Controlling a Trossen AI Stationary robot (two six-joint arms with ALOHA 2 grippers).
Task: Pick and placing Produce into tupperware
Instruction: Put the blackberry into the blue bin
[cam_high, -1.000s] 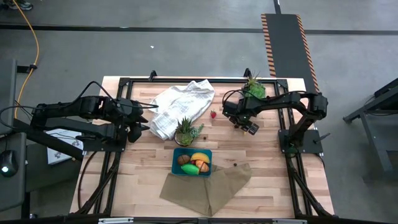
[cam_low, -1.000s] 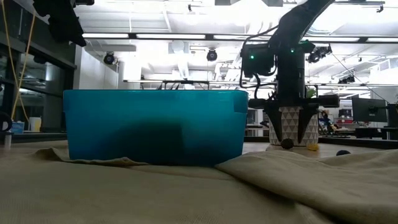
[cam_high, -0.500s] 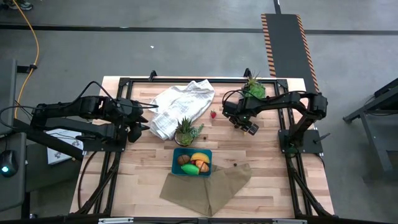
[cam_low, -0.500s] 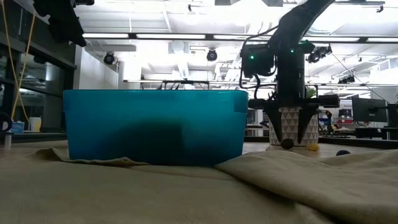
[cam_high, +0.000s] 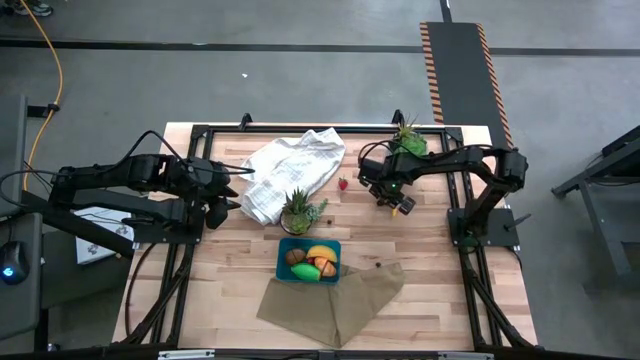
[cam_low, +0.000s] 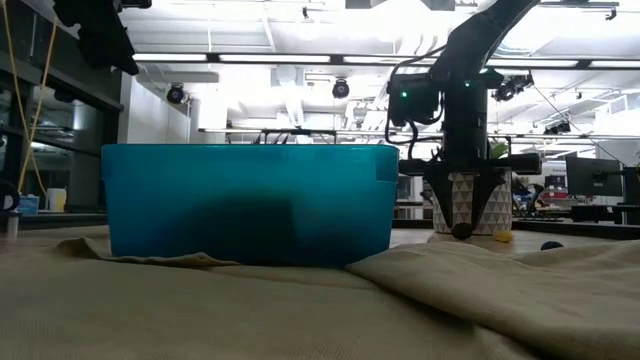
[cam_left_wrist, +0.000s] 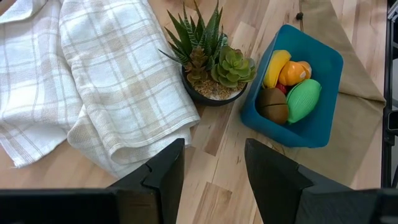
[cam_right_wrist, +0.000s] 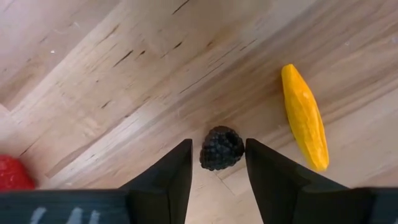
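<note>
A dark berry (cam_right_wrist: 221, 148) lies on the wooden table, right of centre. My right gripper (cam_right_wrist: 217, 163) points straight down over it, open, one finger on either side of it. A yellow produce piece (cam_right_wrist: 305, 116) and a red berry (cam_right_wrist: 11, 174) lie close by on the wood. The teal tupperware (cam_high: 309, 260) stands at the near middle on a tan cloth (cam_high: 335, 300), holding a banana, a kiwi, a green pepper and an orange piece. My left gripper (cam_left_wrist: 213, 168) hangs open above the table's left side, with nothing in it. My right gripper comes at the dark berry from above, fingers pointing down. One finger (cam_right_wrist: 264, 168) stands right against the berry's side (cam_right_wrist: 241, 149), and a thin gap shows at the other finger. I cannot tell whether it touches. The berry rests on the table.
A white checked towel (cam_high: 290, 170) lies at the far middle. One potted plant (cam_high: 300, 212) stands just beyond the tupperware, another (cam_high: 408, 142) at the far right, behind my right gripper. A small dark bit (cam_high: 377, 265) lies at the cloth's far right edge.
My right gripper's fingers have drawn closer together around the dark berry without rising or shifting. The berry stays where it was on the table.
</note>
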